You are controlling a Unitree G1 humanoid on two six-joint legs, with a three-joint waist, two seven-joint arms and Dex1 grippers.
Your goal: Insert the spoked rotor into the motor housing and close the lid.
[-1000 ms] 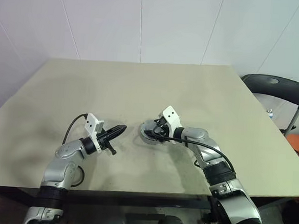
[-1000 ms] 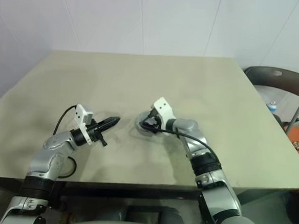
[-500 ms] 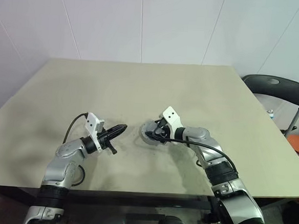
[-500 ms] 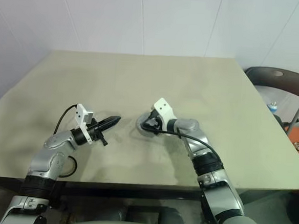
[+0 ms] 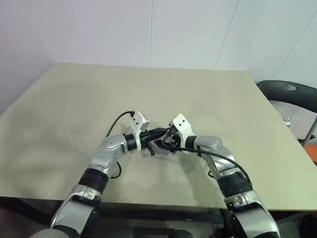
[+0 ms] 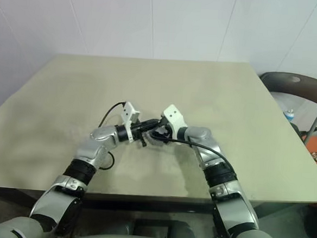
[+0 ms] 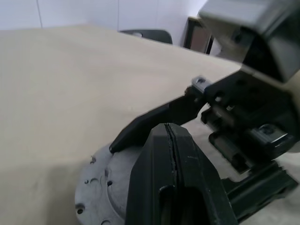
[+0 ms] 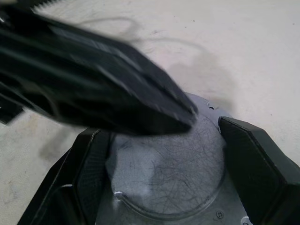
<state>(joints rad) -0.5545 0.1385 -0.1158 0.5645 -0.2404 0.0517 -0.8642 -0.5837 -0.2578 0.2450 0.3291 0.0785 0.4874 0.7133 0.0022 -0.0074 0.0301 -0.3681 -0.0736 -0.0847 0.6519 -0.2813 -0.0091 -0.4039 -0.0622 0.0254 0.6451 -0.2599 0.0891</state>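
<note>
In the left eye view a round grey motor assembly (image 5: pixel 157 146) lies flat on the beige table (image 5: pixel 67 107), a little nearer the table's front edge than its middle; it is small here and mostly covered by the two arms, so its parts cannot be told apart. The right gripper (image 5: pixel 165 144) reaches to the assembly from the right, its black fingers spread to either side of the disc, and the left gripper (image 5: pixel 160 134) comes in from the left, its pinched-shut tips meeting the right gripper over the assembly. A dark folding chair (image 5: pixel 293 96) stands well apart, beyond the table's right edge. The right eye view gives the same meeting of the two grippers over the assembly (image 6: pixel 156 136). In the left wrist view the left gripper (image 7: pixel 169 136), its two black fingers pressed together with only a seam between them, lies just over a round light-grey disc (image 7: pixel 101 180) with small holes along its rim, lying flat; the right gripper's black finger (image 7: pixel 154 119) slants across the disc's far side. In the right wrist view the disc's flat top (image 8: pixel 173 173) is dull silver-grey and finely scratched, ringed by a thin raised edge over a wider flange with small holes; the right gripper's fingers (image 8: pixel 255 154) stand against opposite sides of it, holding it, and the left gripper's closed point (image 8: pixel 180 117) hovers over the top near the rim. Being round and flat, the disc shows no long axis; its face looks upward.
</note>
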